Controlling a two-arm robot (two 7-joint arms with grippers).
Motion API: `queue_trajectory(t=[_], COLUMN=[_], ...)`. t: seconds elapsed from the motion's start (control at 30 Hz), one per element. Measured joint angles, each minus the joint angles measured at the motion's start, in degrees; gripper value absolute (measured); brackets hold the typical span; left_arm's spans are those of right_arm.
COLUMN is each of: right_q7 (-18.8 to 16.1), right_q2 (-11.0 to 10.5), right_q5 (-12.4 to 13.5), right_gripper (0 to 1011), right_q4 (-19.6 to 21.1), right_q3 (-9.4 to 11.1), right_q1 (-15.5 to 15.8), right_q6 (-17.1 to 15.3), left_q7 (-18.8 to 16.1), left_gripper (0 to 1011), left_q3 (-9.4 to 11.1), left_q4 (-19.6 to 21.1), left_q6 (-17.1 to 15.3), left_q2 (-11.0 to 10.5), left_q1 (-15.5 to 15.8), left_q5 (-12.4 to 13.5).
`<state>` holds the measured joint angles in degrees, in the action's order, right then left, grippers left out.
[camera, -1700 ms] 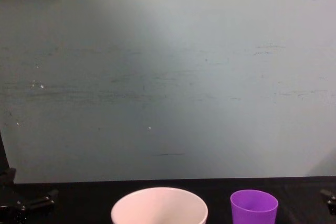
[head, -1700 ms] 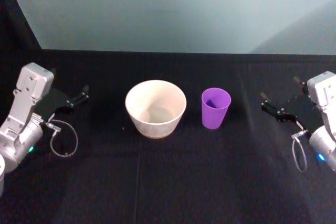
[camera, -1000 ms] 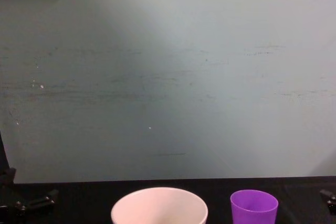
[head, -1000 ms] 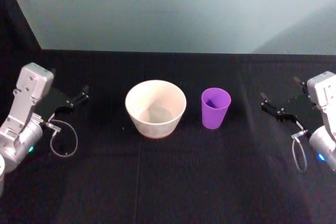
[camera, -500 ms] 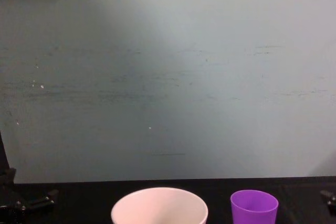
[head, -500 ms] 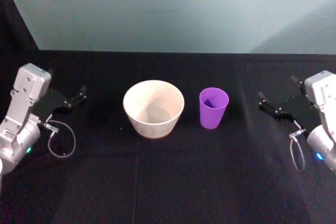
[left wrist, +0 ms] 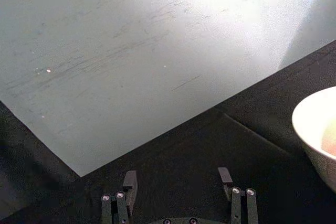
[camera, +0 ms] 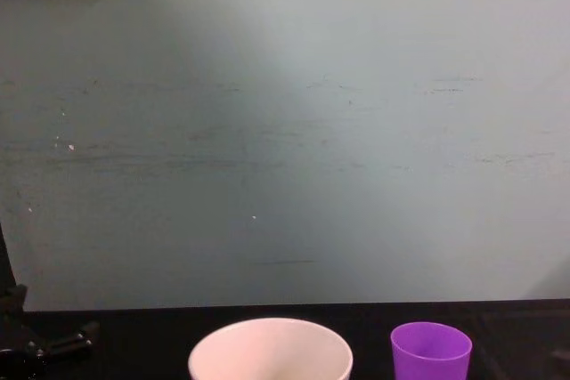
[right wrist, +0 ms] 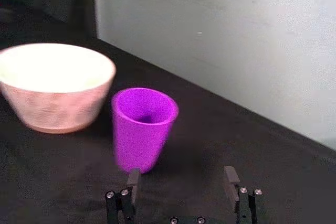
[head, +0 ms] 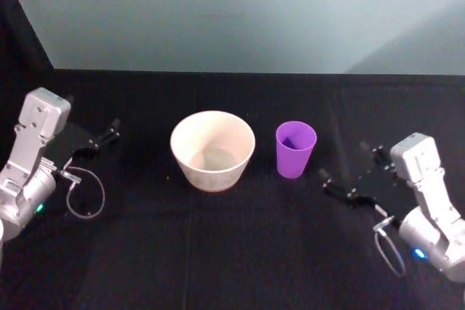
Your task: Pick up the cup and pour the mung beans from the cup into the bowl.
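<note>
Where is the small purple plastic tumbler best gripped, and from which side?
Across its tapered wall at mid-height, from the robot's right: the purple tumbler stands upright, handleless, with the wide cream bowl on its left. The open right gripper faces that free side; the left gripper sits far left.

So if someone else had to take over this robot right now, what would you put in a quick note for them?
Left gripper: open, idle at the left of the black table, well apart from the bowl.
Right gripper: open, to the right of the cup, facing it, not touching it.
The cup stands upright just right of the bowl, with a gap between them. What it holds cannot be made out.
Done: nothing gripped, nothing poured.
Left: shut the right gripper on the cup, lift it, tip it over the bowl.
</note>
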<state>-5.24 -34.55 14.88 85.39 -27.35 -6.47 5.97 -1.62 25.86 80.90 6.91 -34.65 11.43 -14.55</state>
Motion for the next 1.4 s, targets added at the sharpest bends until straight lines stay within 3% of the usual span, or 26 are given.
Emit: queue_trajectory(t=[0.27, 0.8, 1.2, 1.4], right_q7=[-4.52, -6.96, -10.00, -11.04], right_q2=[3.59, 11.67, 14.89, 15.84], right_q5=[2.45, 2.15, 3.46, 3.72], right_gripper=[1002, 1002, 1002, 915], right_q4=[-1.08, -9.54, -13.47, -13.91], right_q3=[-0.50, -0.33, 1.38, 2.55], right_q1=[-0.92, -7.18, -9.06, -8.96], right_q6=[-0.76, -1.99, -2.23, -2.20], left_q7=[0.00, 0.00, 0.00, 0.00], left_gripper=[1000, 1000, 1000, 1000], left_q3=[0.00, 0.00, 0.00, 0.00], left_q4=[0.00, 0.00, 0.00, 0.00], left_q6=[0.00, 0.00, 0.00, 0.00], left_q2=[0.00, 0.00, 0.00, 0.00], left_q1=[0.00, 0.00, 0.00, 0.00], left_q5=[0.00, 0.00, 0.00, 0.00])
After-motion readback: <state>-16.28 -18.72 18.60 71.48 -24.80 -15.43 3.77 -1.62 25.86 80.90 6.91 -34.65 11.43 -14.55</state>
